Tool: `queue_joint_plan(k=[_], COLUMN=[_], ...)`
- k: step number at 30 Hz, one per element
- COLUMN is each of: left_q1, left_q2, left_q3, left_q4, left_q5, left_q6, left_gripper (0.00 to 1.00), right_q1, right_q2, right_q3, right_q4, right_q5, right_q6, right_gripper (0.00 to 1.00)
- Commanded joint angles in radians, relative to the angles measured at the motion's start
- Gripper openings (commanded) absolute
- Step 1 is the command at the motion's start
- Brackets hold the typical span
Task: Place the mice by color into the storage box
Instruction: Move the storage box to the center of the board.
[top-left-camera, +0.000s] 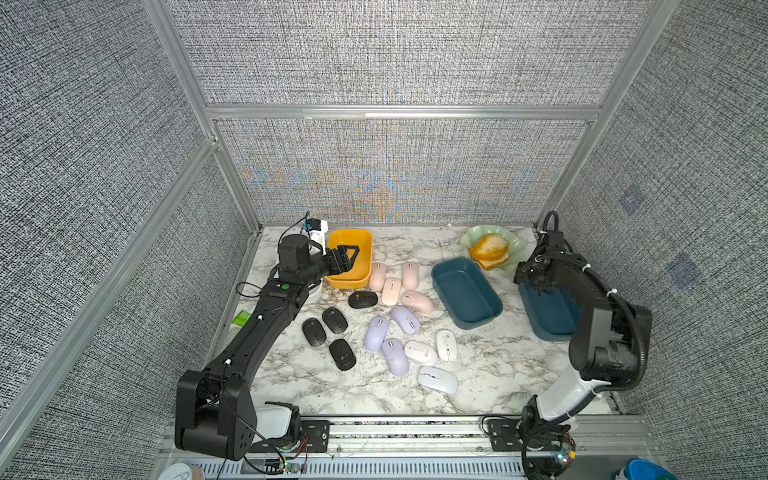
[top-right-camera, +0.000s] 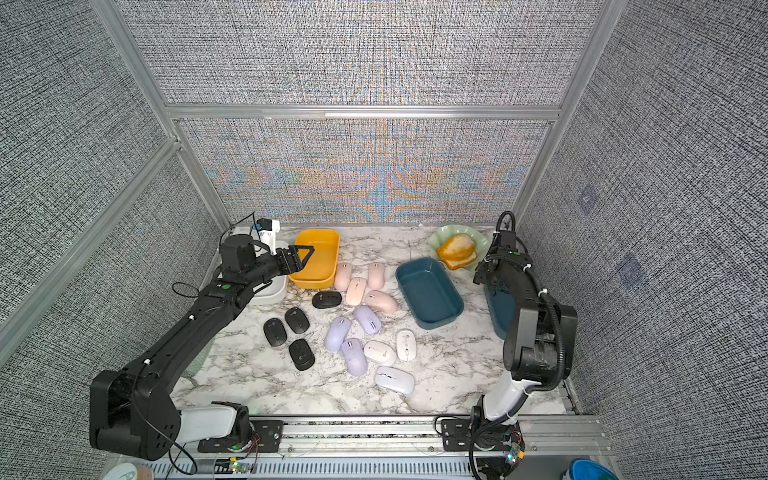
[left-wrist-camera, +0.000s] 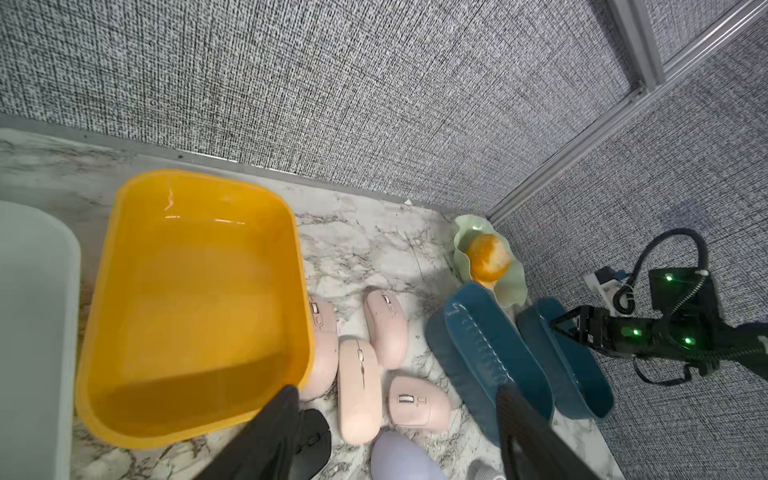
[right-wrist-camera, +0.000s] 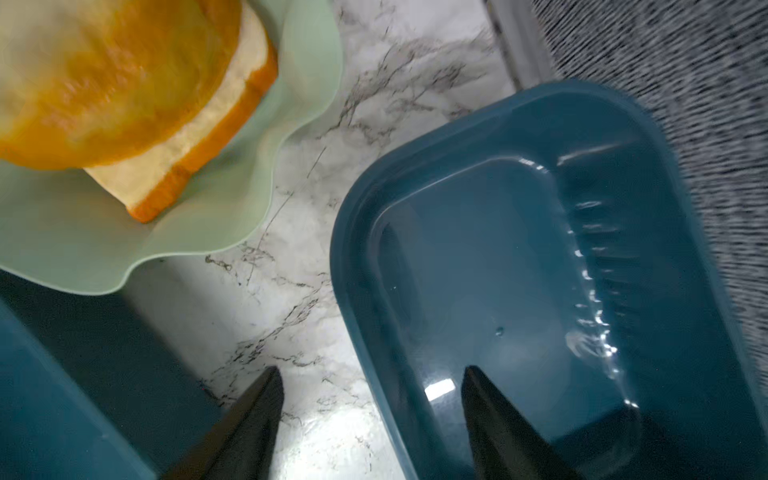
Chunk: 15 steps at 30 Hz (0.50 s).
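Mice, 14 in all, lie loose on the marble counter (top-left-camera: 478, 374). 4 pale pink mice (top-left-camera: 391, 291) cluster just beside the yellow box (top-left-camera: 361, 243), on its side toward the robot's right. In the left wrist view the closest one seems to touch its wall, though the rim hides the contact. 4 black mice (top-left-camera: 335, 319) lie on the robot's side of the yellow box, 1 of them near its corner. 3 lilac mice (top-left-camera: 376, 333) and 3 white mice (top-left-camera: 446, 344) lie farther from the yellow box, past the pink group toward the robot.

The left pincer (top-left-camera: 348, 258) hangs over the yellow box's near rim. Its fingers (left-wrist-camera: 282, 407) stand wide apart with nothing between them.

1 teal box (top-left-camera: 465, 291) sits beyond the pink mice from the yellow box. A second teal box (right-wrist-camera: 540, 249) lies farther off still, next to a green plate (right-wrist-camera: 62, 249) carrying a bread roll (right-wrist-camera: 104, 83). The right pincer (right-wrist-camera: 370, 376), well apart from the yellow box, straddles that second teal box's rim. Its fingers are spread and hold nothing.
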Motion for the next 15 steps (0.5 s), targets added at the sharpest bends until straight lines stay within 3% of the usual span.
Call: queue_joint_plan(k=[1, 9, 15], left_q1=[-0.001, -0.001, -0.001], left_q2=[-0.004, 0.005, 0.018], left_q3=[0.011, 0.005, 0.017], left_q4=[0.003, 0.008, -0.010], left_q5=[0.030, 0.054, 0.063], left_q6=[0.034, 0.021, 0.019], left_gripper=[0.76, 0.77, 0.76], right_q1=[0.000, 0.032, 0.088], right_q2=[0.030, -0.009, -0.043], right_q3=[-0.008, -0.068, -0.117], right_q4=[-0.009, 0.025, 0.032], right_q5=[-0.050, -0.096, -0.060], right_q6=[0.001, 0.021, 0.021], right_gripper=[0.64, 0.50, 0.37])
